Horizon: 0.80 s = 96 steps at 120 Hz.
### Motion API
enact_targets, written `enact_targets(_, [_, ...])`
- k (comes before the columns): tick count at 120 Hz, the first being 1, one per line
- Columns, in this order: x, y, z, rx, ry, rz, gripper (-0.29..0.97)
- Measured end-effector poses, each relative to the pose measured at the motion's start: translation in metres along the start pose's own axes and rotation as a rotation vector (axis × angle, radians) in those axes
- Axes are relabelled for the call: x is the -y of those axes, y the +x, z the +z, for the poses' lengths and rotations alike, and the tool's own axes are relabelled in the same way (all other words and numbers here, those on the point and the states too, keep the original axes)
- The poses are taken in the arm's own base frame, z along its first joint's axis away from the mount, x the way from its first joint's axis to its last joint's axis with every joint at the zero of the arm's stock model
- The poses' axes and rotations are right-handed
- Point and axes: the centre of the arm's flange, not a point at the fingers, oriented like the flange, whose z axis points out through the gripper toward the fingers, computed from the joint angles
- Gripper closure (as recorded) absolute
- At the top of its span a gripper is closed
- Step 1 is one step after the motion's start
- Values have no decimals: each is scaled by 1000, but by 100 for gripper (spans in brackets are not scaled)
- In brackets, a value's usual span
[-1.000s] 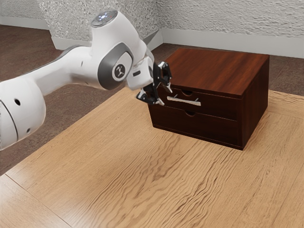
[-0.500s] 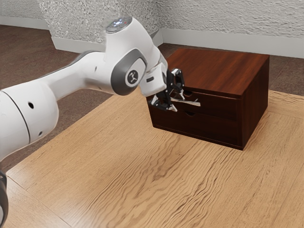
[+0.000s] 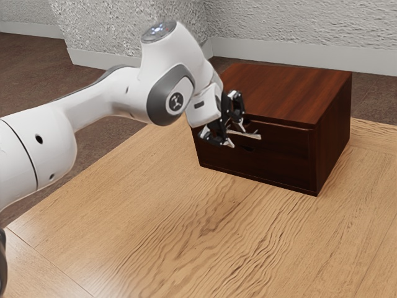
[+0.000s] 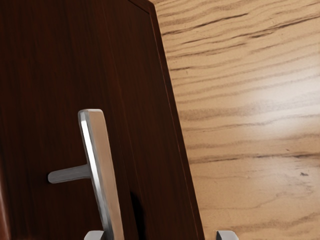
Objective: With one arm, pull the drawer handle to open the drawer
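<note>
A dark wooden cabinet point(image 3: 285, 93) with two drawers stands at the table's far side. The top drawer front point(image 3: 282, 138) sits flush with the cabinet and carries a silver bar handle point(image 3: 249, 134). My black gripper point(image 3: 228, 135) is at the end of that handle nearer the exterior view's left, its fingers spread around the bar and open. In the wrist view the handle point(image 4: 100, 170) runs close by one fingertip, while the other fingertip point(image 4: 226, 235) stands well apart from it, over the table. The drawer front point(image 4: 50, 75) is right in front of my hand.
The lower drawer point(image 3: 267, 164) has a small notch instead of a bar. The light wooden table point(image 3: 186, 236) stretches wide toward the front. Brown floor and a rough white wall point(image 3: 298, 22) lie behind the cabinet.
My hand has moved toward the exterior view's right, from beside the cabinet's corner onto the handle's end. The drawer has not moved.
</note>
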Motion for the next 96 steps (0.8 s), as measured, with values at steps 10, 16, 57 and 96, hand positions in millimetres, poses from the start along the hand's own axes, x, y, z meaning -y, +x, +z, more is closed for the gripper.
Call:
enact_targets(10, [-5,0,-1,-1,-7,-2,45])
enact_targets(16, [-8,1,-3,-1,-11,-3,45])
enact_targets(57, [-36,9,-18,0,-33,1,48])
enact_targets(96, [-68,20,-35,1,-29,11,47])
